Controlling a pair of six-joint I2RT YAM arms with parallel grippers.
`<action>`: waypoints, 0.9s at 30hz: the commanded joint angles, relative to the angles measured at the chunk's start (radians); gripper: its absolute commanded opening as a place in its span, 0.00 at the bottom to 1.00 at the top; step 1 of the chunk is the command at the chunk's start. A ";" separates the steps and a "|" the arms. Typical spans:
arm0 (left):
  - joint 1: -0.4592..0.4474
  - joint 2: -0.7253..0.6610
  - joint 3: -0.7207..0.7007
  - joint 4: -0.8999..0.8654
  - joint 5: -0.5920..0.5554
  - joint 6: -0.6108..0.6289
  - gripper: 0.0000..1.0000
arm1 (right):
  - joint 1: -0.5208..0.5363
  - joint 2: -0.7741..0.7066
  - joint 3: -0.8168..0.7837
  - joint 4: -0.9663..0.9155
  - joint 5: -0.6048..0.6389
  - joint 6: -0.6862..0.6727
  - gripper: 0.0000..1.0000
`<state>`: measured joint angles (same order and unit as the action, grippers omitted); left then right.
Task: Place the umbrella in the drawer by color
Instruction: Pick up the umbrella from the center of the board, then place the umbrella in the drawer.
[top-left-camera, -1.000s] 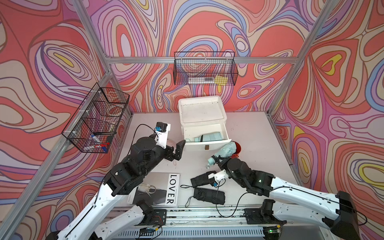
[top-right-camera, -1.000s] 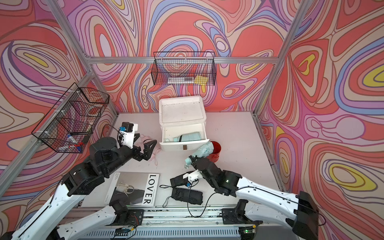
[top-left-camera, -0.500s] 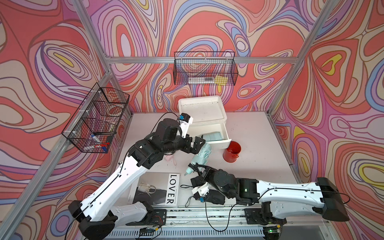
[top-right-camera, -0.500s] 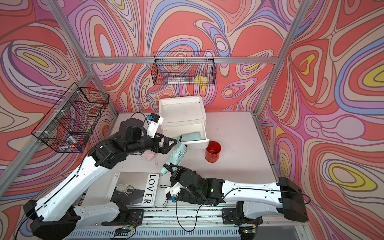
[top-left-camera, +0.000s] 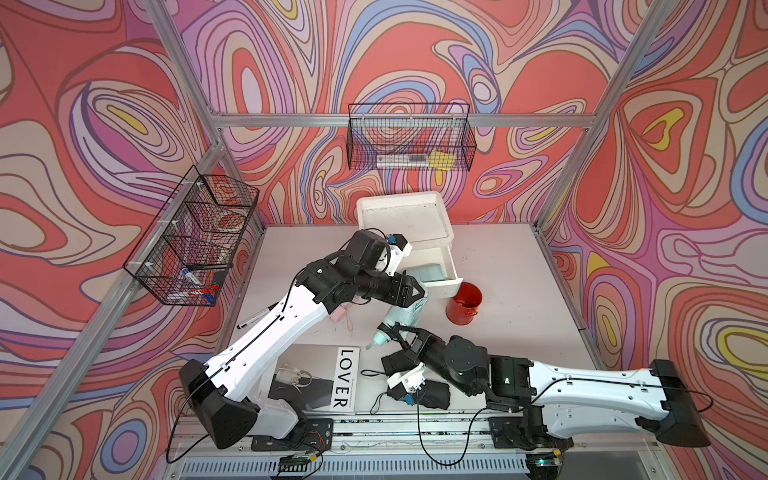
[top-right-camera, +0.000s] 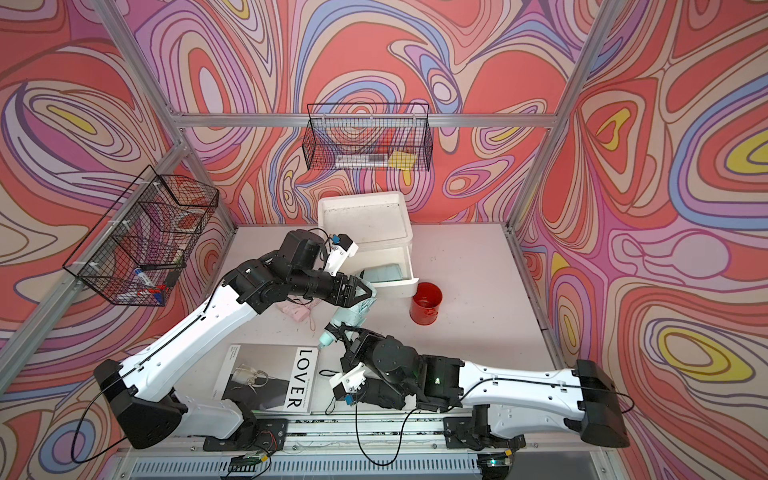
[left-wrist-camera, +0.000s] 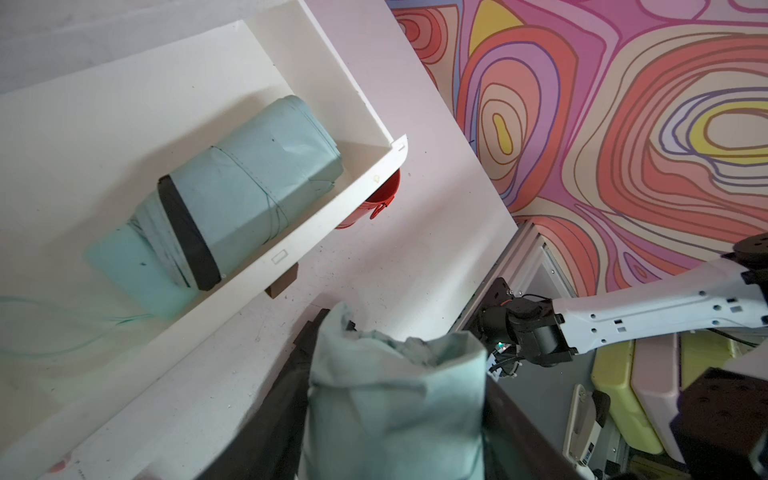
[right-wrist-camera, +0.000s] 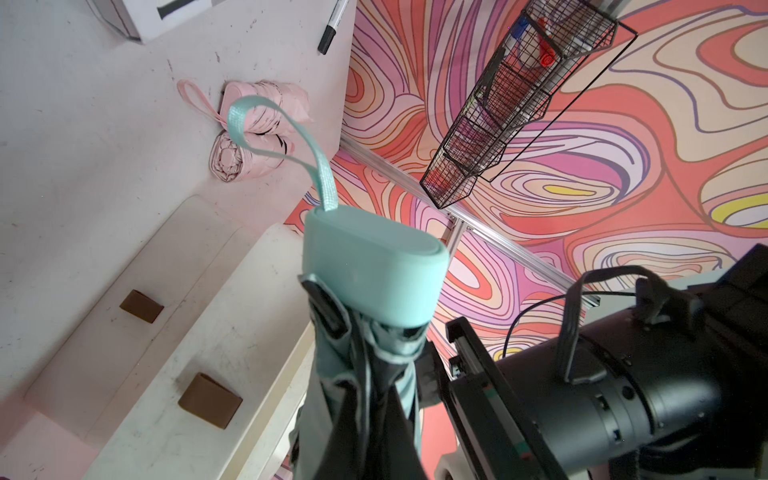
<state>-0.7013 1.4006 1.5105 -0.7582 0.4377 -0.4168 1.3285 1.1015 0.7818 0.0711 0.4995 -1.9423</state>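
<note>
Seen from above, a folded teal umbrella (top-left-camera: 402, 318) hangs slanted over the white desk (top-left-camera: 519, 266), toward 7 o'clock from the front of the open drawer (top-left-camera: 446, 286), and is shared between two robot arms. The right gripper (top-left-camera: 392, 332) is clamped shut on the shaft just behind the handle, at the umbrella's 7 o'clock end. The left gripper (top-left-camera: 415, 291) clasps the soft fabric end at 1 o'clock from both sides, though how firm that hold is cannot be judged. The hand-over looks like the main hazard. If the right gripper lets go while the left has only loose cloth, the umbrella may slide out and drop to the desk. If both arms pull in different directions, it may twist or the fabric may bunch. The drawer already holds another teal umbrella (left-wrist-camera: 249, 187) that fills much of it. The new one may therefore catch on the front wall or ride up over the rim. A red cup (top-left-camera: 464, 305) stands just beside the drawer front, at 3 o'clock from the held umbrella, where a wide swing could knock it over. The handle's strap loop (right-wrist-camera: 323, 178) sticks out freely and could snag. A pink umbrella (top-left-camera: 338, 315) lies on the desk at 9 o'clock, clear of the likely path.
</note>
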 joint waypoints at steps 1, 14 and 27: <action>0.000 -0.005 0.020 0.022 0.073 -0.001 0.32 | 0.004 -0.022 0.011 0.035 0.004 0.037 0.00; 0.000 -0.042 0.124 0.090 -0.133 0.085 0.00 | 0.004 -0.077 0.022 -0.164 0.016 0.383 0.98; 0.000 0.030 0.236 0.418 -0.297 0.558 0.00 | 0.003 -0.356 0.043 -0.039 0.124 1.019 0.98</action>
<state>-0.7006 1.3975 1.7741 -0.5323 0.1596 -0.0452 1.3300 0.7845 0.7994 -0.0689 0.5415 -1.1481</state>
